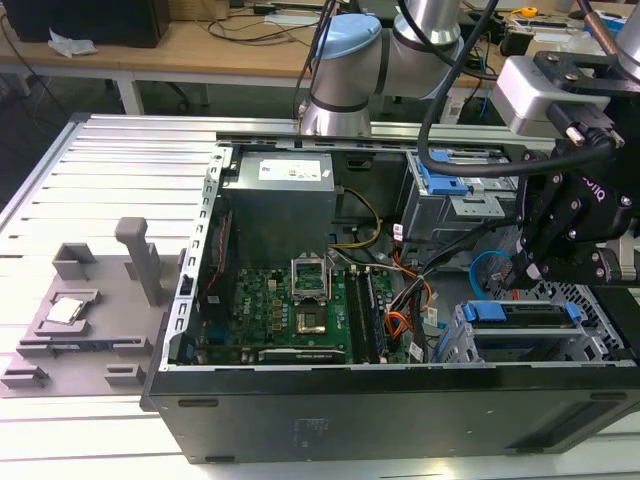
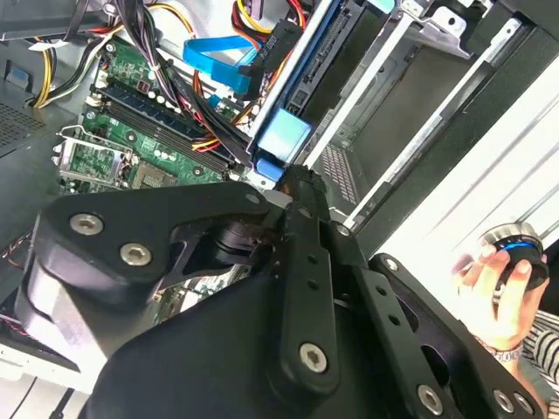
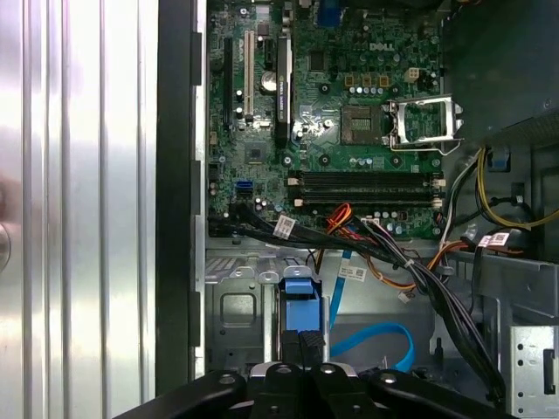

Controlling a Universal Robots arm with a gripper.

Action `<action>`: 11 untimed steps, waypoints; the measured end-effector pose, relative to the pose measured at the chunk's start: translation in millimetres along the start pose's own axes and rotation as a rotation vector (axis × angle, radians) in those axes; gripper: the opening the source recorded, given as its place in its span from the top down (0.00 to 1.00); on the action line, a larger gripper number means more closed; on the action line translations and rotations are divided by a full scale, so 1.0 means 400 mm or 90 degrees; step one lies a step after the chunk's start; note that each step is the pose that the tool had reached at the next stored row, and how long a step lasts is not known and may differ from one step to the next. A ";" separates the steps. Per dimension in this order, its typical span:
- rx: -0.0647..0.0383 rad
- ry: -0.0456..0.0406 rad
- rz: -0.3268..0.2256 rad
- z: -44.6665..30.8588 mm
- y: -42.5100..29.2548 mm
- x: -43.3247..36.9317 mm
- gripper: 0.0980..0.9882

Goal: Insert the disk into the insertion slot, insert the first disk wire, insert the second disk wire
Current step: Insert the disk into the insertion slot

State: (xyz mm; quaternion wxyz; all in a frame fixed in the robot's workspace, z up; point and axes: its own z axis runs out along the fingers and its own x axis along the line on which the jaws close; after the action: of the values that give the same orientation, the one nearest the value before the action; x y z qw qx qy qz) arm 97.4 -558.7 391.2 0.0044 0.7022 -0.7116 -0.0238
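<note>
The disk point(image 1: 524, 318) stands on its edge in the insertion slot point(image 1: 462, 345), a grey perforated cage at the case's front corner on the exterior view's right. Bright blue carrier tabs point(image 1: 470, 312) show at both its ends. My black gripper point(image 1: 522, 275) hangs just above the disk's far edge. In both wrist views its fingertips point(image 3: 301, 347) are pressed together with nothing between them, right at one blue tab point(image 3: 297, 295) point(image 2: 284, 135). A loose blue flat cable point(image 3: 384, 339) curls beside the cage point(image 3: 234, 307), and a bundle of black and coloured wires point(image 3: 410, 262) runs past it.
The case holds a green motherboard point(image 1: 290, 305), a grey power supply point(image 1: 280, 195) and an upper bay with a wide blue latch point(image 1: 440, 185). A grey fixture point(image 1: 95, 310) sits on the ribbed table at the exterior view's left. A person's hand point(image 2: 493, 292) grips a round knob.
</note>
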 end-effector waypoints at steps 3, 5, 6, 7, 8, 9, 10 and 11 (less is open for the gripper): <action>0.000 -0.0001 0.000 0.001 -0.002 0.000 0.99; 0.000 0.0000 0.000 0.000 -0.010 0.000 0.99; 0.000 0.0000 0.000 0.000 -0.018 -0.001 0.99; 0.000 0.0000 0.000 -0.001 -0.024 -0.001 0.99; 0.000 0.0000 0.000 -0.001 -0.034 -0.002 0.99; 0.000 0.0000 0.000 -0.001 -0.039 -0.002 0.99; 0.000 0.0000 0.000 -0.001 -0.043 -0.003 0.99; 0.000 0.0000 0.000 -0.002 -0.046 -0.003 0.99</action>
State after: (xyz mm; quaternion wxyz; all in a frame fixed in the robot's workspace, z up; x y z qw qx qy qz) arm 116.0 -557.8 391.1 0.0046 0.7022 -0.7116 -0.0240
